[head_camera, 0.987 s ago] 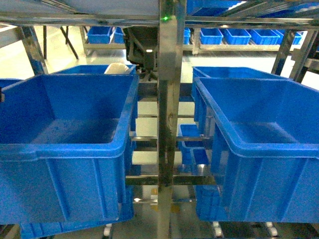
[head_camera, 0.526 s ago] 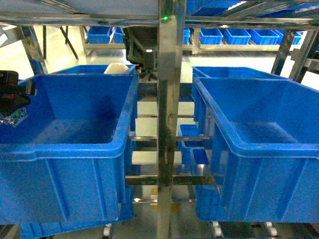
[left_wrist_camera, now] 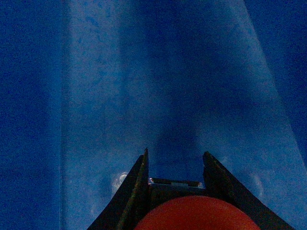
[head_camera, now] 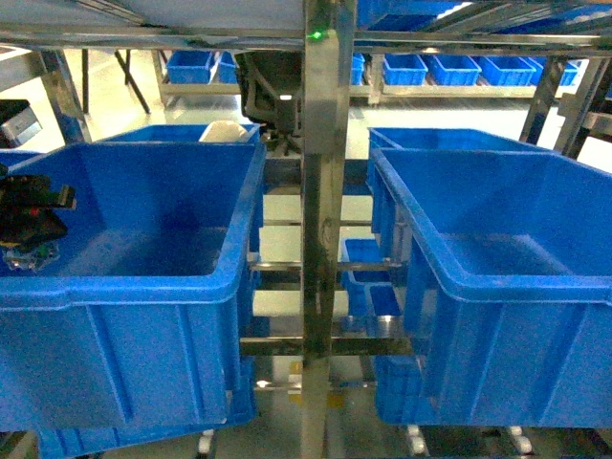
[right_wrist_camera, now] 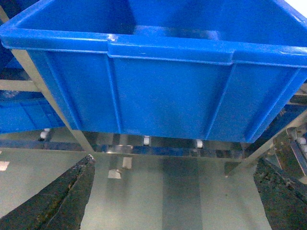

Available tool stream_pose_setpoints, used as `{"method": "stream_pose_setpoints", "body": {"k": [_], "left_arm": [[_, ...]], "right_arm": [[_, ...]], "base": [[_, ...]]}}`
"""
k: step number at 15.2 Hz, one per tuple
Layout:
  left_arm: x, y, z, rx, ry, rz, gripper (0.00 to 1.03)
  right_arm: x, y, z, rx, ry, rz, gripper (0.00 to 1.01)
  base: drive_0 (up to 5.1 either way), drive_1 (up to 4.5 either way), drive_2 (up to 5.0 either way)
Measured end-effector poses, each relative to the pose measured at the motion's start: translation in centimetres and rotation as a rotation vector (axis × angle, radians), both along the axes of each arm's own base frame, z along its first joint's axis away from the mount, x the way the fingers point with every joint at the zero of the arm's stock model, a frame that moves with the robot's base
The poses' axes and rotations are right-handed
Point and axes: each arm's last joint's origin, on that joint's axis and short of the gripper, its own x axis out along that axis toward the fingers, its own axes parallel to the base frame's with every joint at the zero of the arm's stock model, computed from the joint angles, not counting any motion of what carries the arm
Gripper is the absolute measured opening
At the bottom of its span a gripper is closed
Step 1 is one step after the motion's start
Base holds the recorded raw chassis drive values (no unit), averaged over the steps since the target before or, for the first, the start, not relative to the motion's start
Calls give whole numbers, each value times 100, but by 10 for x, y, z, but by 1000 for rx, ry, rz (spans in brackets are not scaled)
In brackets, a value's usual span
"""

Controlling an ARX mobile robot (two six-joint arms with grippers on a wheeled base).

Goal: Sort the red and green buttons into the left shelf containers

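The big left bin (head_camera: 134,239) fills the near left of the head view, deep and blue, with no button visible on the bare stretch of its floor, and its twin, the right bin (head_camera: 497,277), sits across the steel shelf post (head_camera: 323,229) looking just as bare. So nothing appears sorted yet. The left gripper (head_camera: 29,222) hangs over the left bin's near-left corner, and the wrist view shows its fingers (left_wrist_camera: 136,191) closed in on the red button (left_wrist_camera: 199,214), cap toward the camera, blue floor below. A release looks like the step in hand. The green button is nowhere in view. The right gripper (right_wrist_camera: 175,201) hangs below and in front of the right bin, fingers spread wide, nothing between them.
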Motion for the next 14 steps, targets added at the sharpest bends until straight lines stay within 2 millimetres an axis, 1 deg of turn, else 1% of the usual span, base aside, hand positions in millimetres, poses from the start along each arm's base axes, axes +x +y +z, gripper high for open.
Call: {"method": "stream_pose_setpoints", "body": {"k": [3, 5, 8, 10, 12, 14], "left_arm": [[7, 10, -9, -10, 36, 7, 29], [6, 18, -18, 1, 70, 6, 29], [5, 21, -27, 33, 95, -25, 29], [6, 15, -28, 48, 96, -57, 29], [10, -1, -26, 49, 85, -99, 29], [12, -9, -25, 39, 75, -126, 29]], "right_arm": [[0, 0, 0, 0, 0, 0, 98], [0, 0, 0, 0, 0, 0, 98], [0, 0, 0, 0, 0, 0, 98], [0, 0, 0, 0, 0, 0, 98], [0, 0, 0, 0, 0, 0, 98], [0, 0, 0, 0, 0, 0, 98]], "base": [[0, 0, 0], [0, 0, 0], [0, 0, 0], [0, 0, 0], [0, 0, 0], [0, 0, 0]]}}
